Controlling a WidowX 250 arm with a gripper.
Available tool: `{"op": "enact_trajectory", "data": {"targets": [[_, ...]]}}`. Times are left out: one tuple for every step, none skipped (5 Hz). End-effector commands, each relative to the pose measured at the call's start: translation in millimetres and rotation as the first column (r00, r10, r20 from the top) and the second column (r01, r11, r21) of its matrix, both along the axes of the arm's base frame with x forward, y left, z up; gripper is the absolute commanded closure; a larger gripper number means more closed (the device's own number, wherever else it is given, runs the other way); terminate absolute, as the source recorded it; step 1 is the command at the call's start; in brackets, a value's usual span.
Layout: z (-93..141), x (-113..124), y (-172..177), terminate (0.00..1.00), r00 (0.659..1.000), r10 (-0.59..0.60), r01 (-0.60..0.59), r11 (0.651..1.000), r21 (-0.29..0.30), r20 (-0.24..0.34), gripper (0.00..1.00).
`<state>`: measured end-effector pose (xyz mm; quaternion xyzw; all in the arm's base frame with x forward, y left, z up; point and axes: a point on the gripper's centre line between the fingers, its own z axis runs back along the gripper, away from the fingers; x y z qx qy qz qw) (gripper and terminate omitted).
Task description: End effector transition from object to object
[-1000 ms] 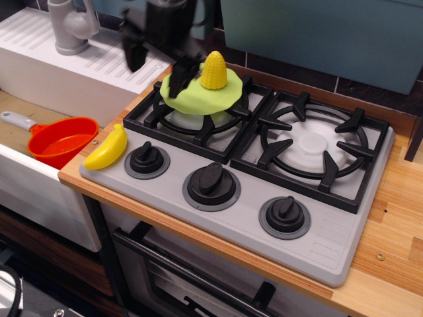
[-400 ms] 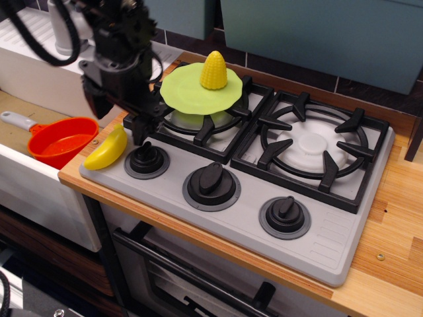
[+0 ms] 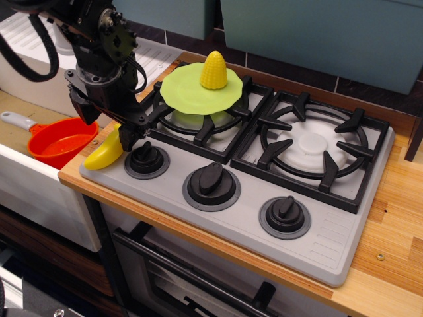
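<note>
Toy stove top on a wooden worktop (image 3: 396, 218), seen from above and in front. The black gripper (image 3: 106, 135), on a bulky wrist trailing looped cables (image 3: 30, 49), hangs in the left of the frame over the stove's left edge. Its two fingers (image 3: 125, 137) point downward, spread apart, one on each side of the upper end of the yellow banana (image 3: 106, 152); whether they touch the banana cannot be told. The banana lies on the grey stove panel (image 3: 317, 244) at its left corner, just left of the first of three black knobs (image 3: 147, 158) set in a row along the front. An orange pan (image 3: 59, 142) with a grey handle sits in the white sink (image 3: 33, 191) at the left edge of the frame, close to the gripper. Behind the knobs are two black burner grates (image 3: 310, 145). On the left grate rests a light green plate (image 3: 198, 86), with a yellow corn cob (image 3: 213, 69) standing upright on it, toward the upper centre of the frame. The right grate carries nothing. A dark oven door (image 3: 198, 284) with a black handle fills the lower centre.
</note>
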<state>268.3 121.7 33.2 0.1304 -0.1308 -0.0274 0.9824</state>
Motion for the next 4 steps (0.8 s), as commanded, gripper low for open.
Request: {"op": "enact_trajectory", "data": {"targets": [[-18.9,2.2,4.0,0.0,1.0,0.016,-0.016,1.0,0.006,0.025,0.0],[-18.9,2.2,4.0,0.0,1.0,0.016,-0.016,1.0,0.006,0.025,0.0],[-18.9,2.2,4.0,0.0,1.0,0.016,-0.016,1.0,0.006,0.025,0.0],[-18.9,2.2,4.0,1.0,1.0,0.016,-0.016,1.0,0.006,0.025,0.0]]}}
